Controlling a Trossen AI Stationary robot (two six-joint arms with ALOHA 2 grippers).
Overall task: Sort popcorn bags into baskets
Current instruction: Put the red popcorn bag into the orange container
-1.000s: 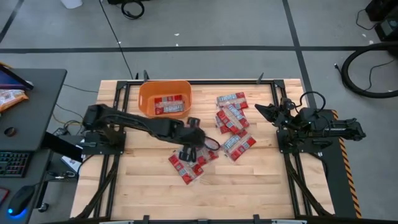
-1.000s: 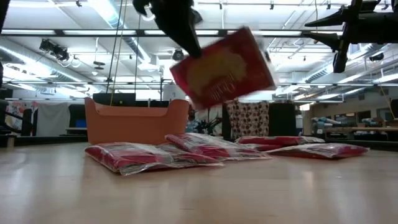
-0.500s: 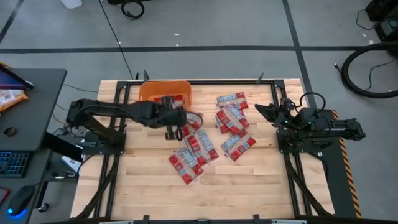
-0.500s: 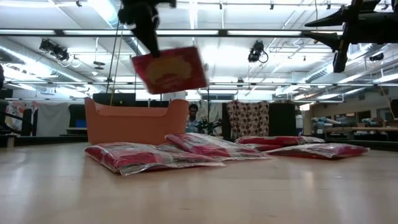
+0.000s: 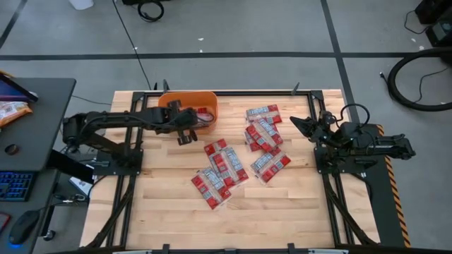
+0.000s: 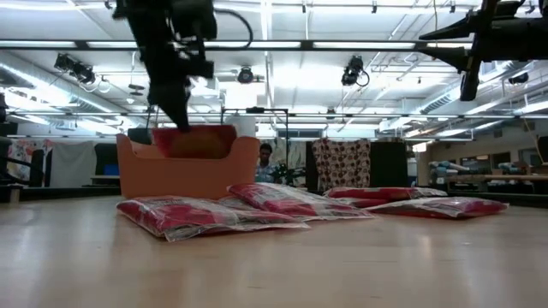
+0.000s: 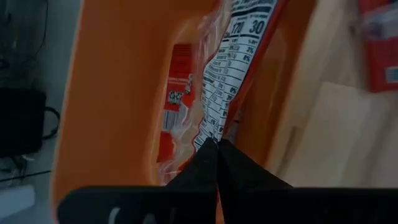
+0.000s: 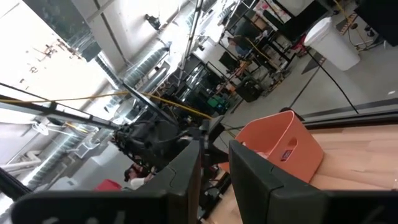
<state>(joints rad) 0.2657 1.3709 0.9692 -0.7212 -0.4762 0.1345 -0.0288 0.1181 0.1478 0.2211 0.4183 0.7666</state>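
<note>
An orange basket stands at the table's far left, with at least one red popcorn bag lying in it. My left gripper is over the basket's near side, shut on another popcorn bag that reaches down inside the basket. Several more popcorn bags lie flat on the wood in two groups, one mid-table and one toward the right. My right gripper is raised at the table's right side, open, with nothing between its fingers. My left gripper pinches the bag's edge between its two shut fingertips, on the side printed with the nutrition panel. The fingers slant down from above. The bag hangs below them, its lower part behind the basket's wall. I cannot tell whether it touches the bottom.
A black metal frame runs along the table's far edge and sides. The near part of the tabletop is bare wood. A dark desk with a keyboard stands off the table's left.
My left gripper has carried the bag from above the mid-table packets toward the table's far left, over the basket, and has sunk and turned. The bag, high and clear before, now hangs down into the basket. The gripper has stayed shut.
</note>
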